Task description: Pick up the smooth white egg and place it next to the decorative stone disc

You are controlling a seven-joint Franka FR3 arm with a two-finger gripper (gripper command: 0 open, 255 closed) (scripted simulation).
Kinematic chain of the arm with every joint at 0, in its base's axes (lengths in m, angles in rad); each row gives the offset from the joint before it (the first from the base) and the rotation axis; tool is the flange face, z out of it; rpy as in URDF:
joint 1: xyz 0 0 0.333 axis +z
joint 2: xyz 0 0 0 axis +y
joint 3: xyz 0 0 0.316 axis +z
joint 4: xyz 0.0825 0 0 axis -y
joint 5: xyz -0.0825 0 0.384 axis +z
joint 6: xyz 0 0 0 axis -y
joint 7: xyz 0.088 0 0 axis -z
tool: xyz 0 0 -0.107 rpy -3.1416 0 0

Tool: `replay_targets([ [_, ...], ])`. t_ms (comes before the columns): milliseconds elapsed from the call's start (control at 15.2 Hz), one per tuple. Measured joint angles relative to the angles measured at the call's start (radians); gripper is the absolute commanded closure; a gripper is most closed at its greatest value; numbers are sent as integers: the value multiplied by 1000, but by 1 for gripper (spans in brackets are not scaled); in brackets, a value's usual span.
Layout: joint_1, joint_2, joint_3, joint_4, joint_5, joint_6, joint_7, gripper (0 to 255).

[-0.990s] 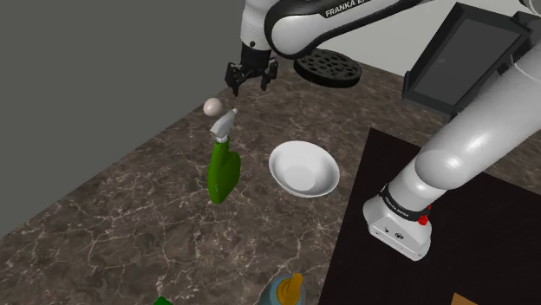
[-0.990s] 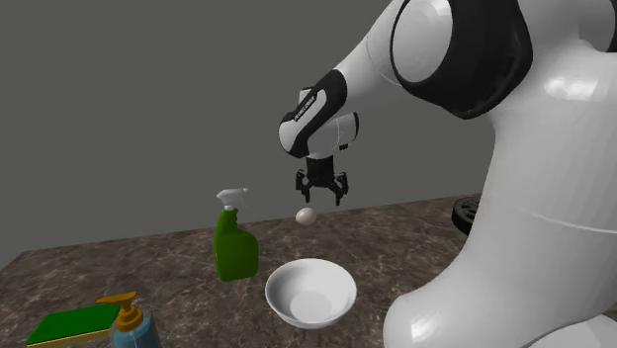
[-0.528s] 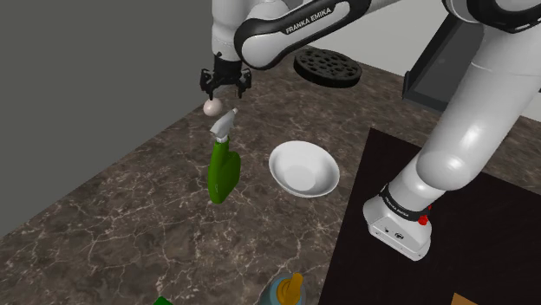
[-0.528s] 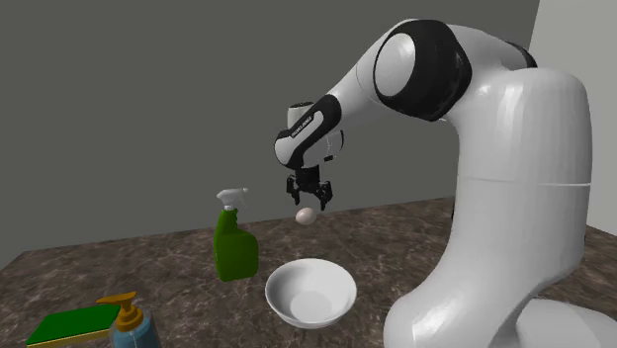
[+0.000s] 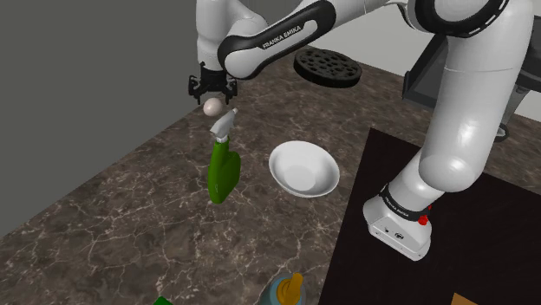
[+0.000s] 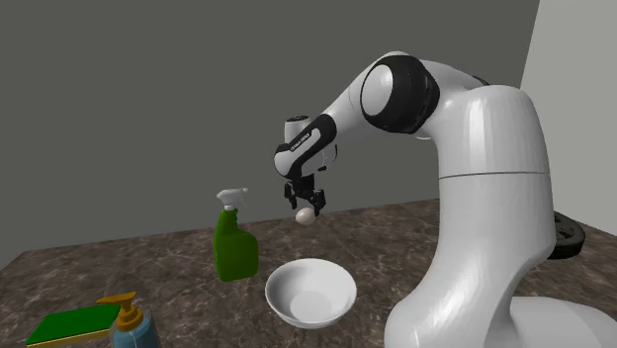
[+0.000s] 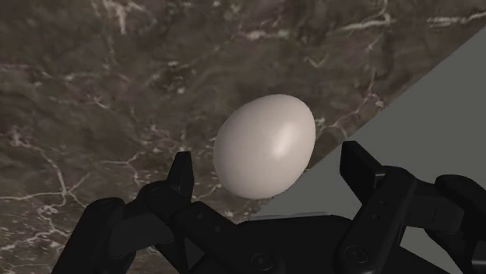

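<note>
The smooth white egg (image 5: 212,107) (image 6: 305,215) lies on the dark marble counter (image 5: 130,208) close to its far edge. My black gripper (image 5: 211,87) (image 6: 305,203) hangs just above the egg and is open. In the wrist view the egg (image 7: 265,145) sits between the two fingers (image 7: 181,175), with a gap on either side, so neither touches it. The dark round stone disc (image 5: 327,67) with holes rests farther along the counter toward the shoulder view's right. Part of the disc (image 6: 569,237) peeks out behind the arm's base.
A green spray bottle (image 5: 223,165) stands nearer the camera than the egg. A white bowl (image 5: 303,169) sits between the bottle and the dark stand (image 5: 416,260). A soap dispenser (image 5: 286,290) and a green sponge (image 6: 69,324) are at the near end.
The gripper has swung toward the shoulder view's left and come down over the egg. The egg and the other things have stayed put.
</note>
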Motion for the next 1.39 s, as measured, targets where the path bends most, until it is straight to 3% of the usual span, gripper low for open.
replay_targets([
  [660, 8, 46, -17, 6, -28, 37, 15, 0],
  [726, 8, 47, -17, 6, -28, 37, 15, 255],
  [1386, 8, 47, -17, 6, -28, 37, 15, 255],
])
